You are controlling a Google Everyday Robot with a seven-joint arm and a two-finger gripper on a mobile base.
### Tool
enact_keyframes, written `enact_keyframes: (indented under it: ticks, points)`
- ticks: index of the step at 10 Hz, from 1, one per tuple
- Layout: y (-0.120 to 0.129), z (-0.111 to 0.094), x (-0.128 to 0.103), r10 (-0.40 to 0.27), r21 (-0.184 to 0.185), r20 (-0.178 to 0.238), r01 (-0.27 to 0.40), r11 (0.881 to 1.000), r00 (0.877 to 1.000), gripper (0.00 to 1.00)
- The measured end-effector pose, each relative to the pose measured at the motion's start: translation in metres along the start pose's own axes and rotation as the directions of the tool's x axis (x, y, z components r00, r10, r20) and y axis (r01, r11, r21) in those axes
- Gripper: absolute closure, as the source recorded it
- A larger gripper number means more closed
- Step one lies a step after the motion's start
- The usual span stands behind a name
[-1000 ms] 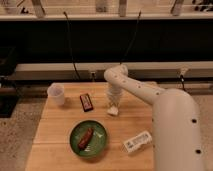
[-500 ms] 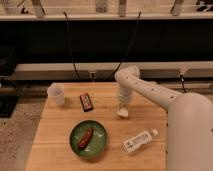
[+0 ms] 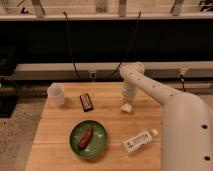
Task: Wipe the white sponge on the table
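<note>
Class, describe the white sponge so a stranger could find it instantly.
On the wooden table, look toward the far right part, where the gripper comes down. The white sponge sits right under it: a small cream chunk, smaller than the cup and unlabelled, unlike the bottle.

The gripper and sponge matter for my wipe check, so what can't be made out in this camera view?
- Gripper, over the far right of the table: its fingers merge with the arm, so the grip is unreadable.
- White sponge: its top is hidden by the gripper; contact with the table is unclear.
- Bottle label: too small to read.
- Table's near edge: cut off by the frame bottom.
- Food on the green plate: too blurred to identify.
</note>
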Motion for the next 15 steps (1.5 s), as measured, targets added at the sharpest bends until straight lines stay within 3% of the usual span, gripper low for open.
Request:
enact_keyframes:
  ticks: [3, 7, 11, 15]
  points:
    - [-0.012, 0.001, 0.014, -0.001, 0.013, -0.008, 0.002, 1.000, 1.000, 1.00]
    - [-0.050, 0.003, 0.011, -0.050, 0.048, -0.007, 0.051, 0.998, 0.999, 1.00]
    - [-0.079, 0.001, -0.009, -0.144, 0.075, -0.005, 0.144, 0.987, 0.990, 1.00]
    - [-0.081, -0.007, -0.036, -0.228, 0.081, -0.007, 0.227, 0.970, 0.974, 1.00]
